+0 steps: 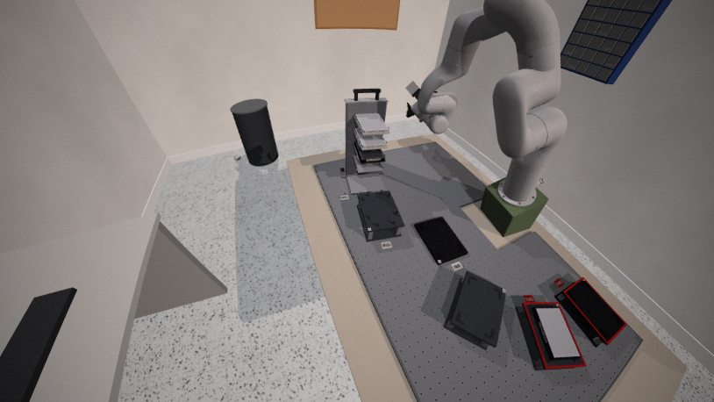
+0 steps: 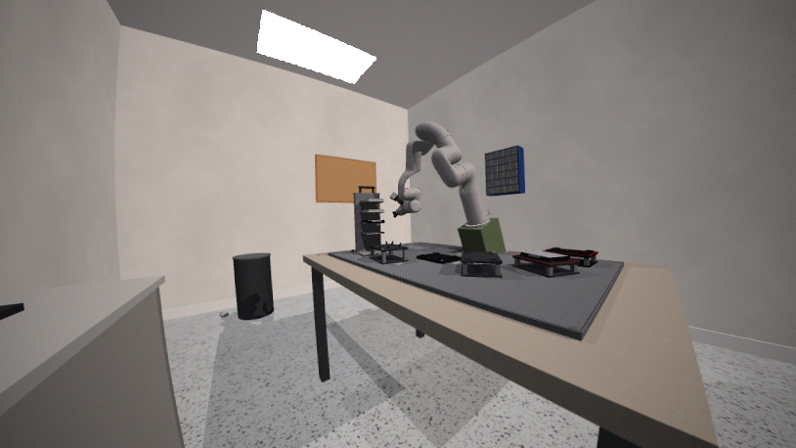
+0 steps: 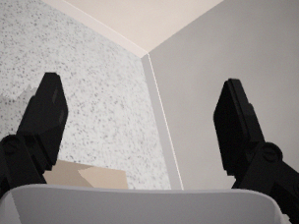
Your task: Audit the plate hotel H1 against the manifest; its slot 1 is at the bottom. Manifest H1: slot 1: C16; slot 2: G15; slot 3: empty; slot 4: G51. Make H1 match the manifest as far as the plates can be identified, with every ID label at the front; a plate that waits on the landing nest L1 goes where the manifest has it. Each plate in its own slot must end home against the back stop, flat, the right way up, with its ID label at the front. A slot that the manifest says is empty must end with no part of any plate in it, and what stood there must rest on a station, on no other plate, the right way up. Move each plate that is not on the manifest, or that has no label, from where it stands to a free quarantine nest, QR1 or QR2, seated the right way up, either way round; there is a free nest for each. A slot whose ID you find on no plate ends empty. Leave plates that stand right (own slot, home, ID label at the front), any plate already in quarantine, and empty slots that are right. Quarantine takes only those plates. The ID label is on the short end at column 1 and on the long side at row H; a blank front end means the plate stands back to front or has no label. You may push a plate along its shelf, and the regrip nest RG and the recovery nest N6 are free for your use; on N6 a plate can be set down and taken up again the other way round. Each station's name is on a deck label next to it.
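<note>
no plate under open end effector (image 3: 141,120)

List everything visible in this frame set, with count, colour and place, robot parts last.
Plate rack: 1, grey with black handle, far end of the mat; pale and dark plates on its shelves.
Raised stands: 2, dark grey, one near the rack, one mid-mat.
Flat plate: 1, black, between the two stands.
Red-edged nests: 2, near end of the mat; one holds a white plate, the other shows black.
Bin: 1, black, on the floor.
Board: 1, orange, back wall.
Grid panel: 1, blue-framed, side wall.
Table: 1, tan, with grey mat.
Arm: 1, light grey, on green base.
Pincer: 1, black, open, holding nothing, beside the rack top.
</note>
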`<state>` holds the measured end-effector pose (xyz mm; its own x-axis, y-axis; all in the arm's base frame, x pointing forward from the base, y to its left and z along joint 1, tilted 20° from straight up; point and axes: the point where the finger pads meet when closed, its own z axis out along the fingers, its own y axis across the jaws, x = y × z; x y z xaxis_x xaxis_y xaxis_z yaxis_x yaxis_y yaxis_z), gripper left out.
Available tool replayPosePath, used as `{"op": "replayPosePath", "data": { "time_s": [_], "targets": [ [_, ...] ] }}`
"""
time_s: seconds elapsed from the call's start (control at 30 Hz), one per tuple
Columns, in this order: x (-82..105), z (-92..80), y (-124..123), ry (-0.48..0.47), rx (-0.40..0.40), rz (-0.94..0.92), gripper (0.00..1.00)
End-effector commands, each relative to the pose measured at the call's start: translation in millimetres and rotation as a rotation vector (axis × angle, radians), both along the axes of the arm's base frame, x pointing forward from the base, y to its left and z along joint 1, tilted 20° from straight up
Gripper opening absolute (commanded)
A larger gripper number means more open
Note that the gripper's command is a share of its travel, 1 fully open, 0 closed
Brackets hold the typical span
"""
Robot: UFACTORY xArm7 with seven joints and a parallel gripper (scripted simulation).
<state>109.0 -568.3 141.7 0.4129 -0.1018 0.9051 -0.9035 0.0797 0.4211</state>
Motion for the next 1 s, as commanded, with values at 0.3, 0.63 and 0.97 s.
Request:
{"op": "replayPosePath", "data": {
  "time_s": [0.3, 0.63, 0.97],
  "targets": [
    [-15.2, 41.3, -1, -0.001, -0.001, -0.001, 1.0],
    [-24.5, 66.4, -1, -0.001, -0.001, -0.001, 1.0],
    [-36.0, 97.7, -2, -0.001, -0.002, -0.001, 1.0]
  ]
}}
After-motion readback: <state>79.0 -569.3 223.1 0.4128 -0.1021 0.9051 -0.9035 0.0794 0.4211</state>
